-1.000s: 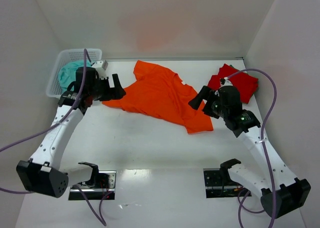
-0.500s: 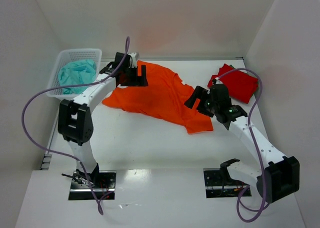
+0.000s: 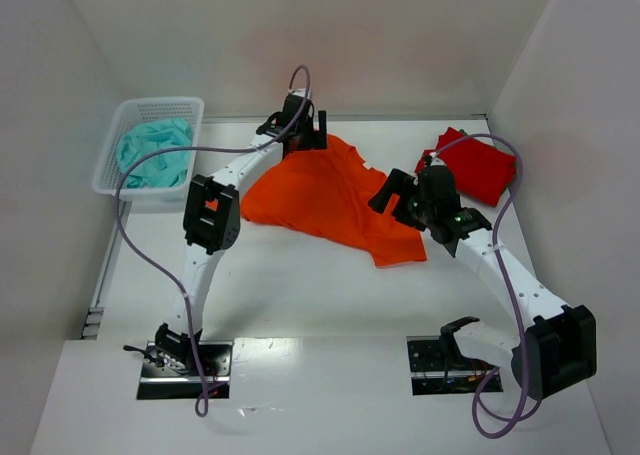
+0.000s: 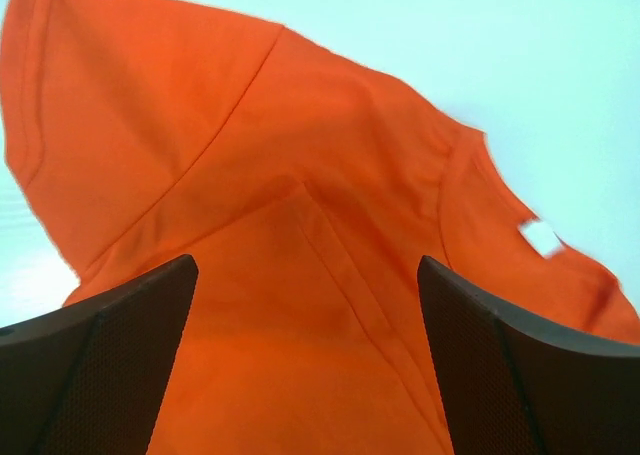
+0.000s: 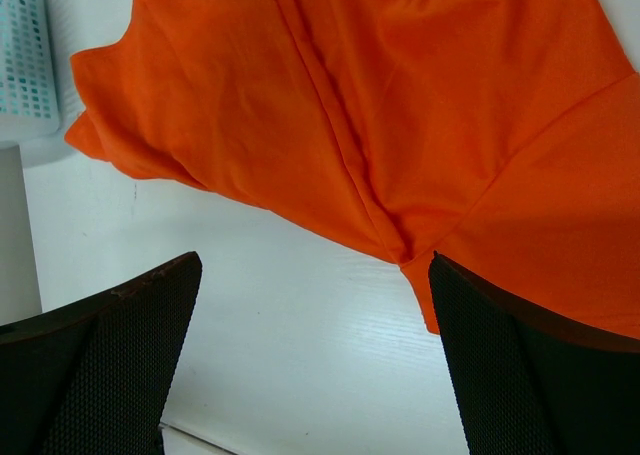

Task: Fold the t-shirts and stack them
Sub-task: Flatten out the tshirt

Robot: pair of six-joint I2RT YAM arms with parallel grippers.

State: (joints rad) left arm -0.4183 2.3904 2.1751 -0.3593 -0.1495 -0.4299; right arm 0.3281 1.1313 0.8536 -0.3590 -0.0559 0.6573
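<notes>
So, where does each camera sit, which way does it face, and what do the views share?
Top external: above and behind the arms, facing down on the table; both arms, left gripper and right gripper show.
Left wrist: on the left arm, facing down on the orange t-shirt; its two spread fingers show.
Right wrist: on the right arm, facing the t-shirt's edge and the basket; its fingers show.
Shared: all three see the orange t-shirt.
</notes>
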